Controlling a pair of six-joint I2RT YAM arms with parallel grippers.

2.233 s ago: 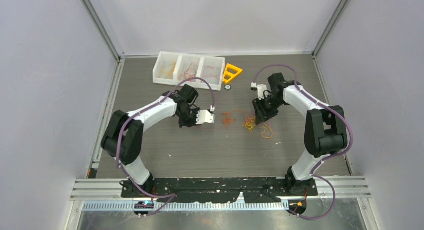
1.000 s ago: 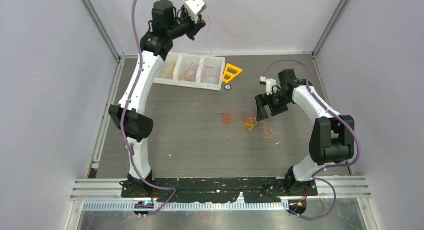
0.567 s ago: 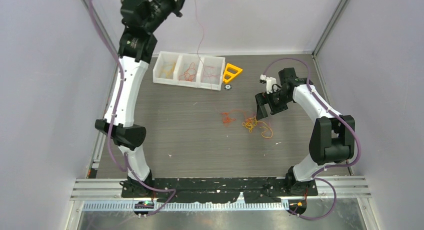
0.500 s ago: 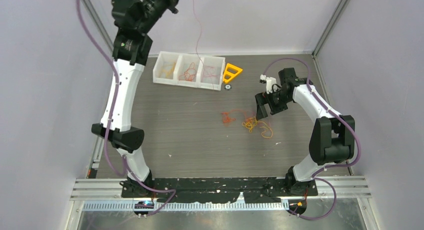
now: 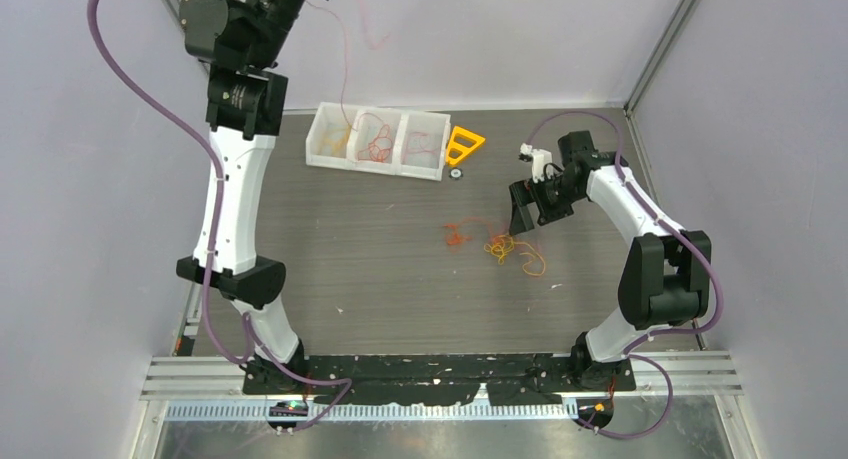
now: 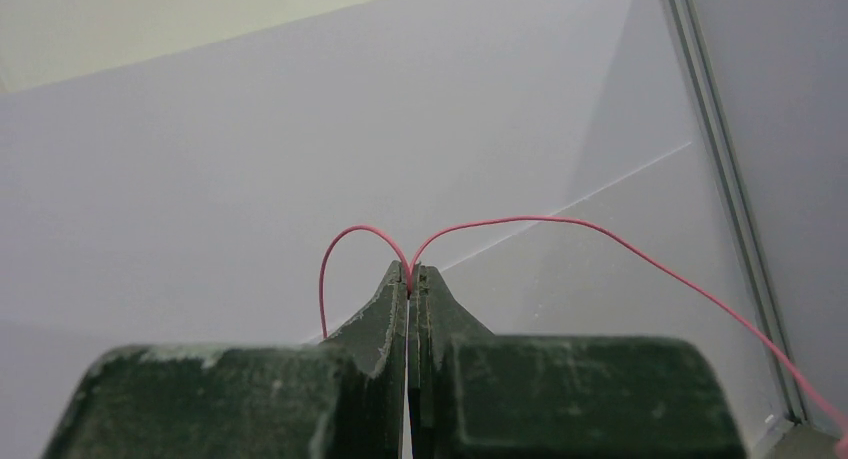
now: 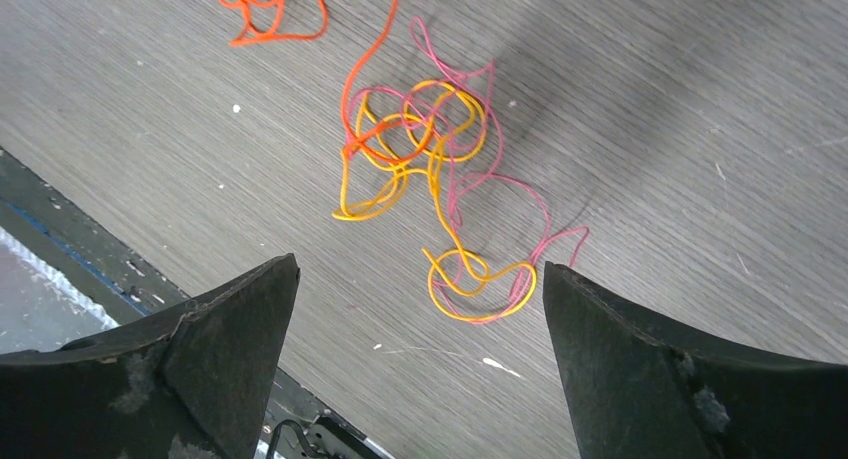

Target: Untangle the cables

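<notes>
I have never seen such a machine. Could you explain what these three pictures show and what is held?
Two white-and-black robot arms stand at the near edge of a grey wood-grain table. The wide picture looks down from above and behind them; the other two come from a camera on each wrist. The left gripper, raised high, is shut on a thin red wire hanging toward a white three-compartment tray. The right gripper is open and empty near a clump of orange, yellow and pink-red wires on the table. An orange-yellow plastic triangle lies beside the tray.

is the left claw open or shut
Shut: the left claw pinches a thin red cable, jaws pressed together.
</notes>
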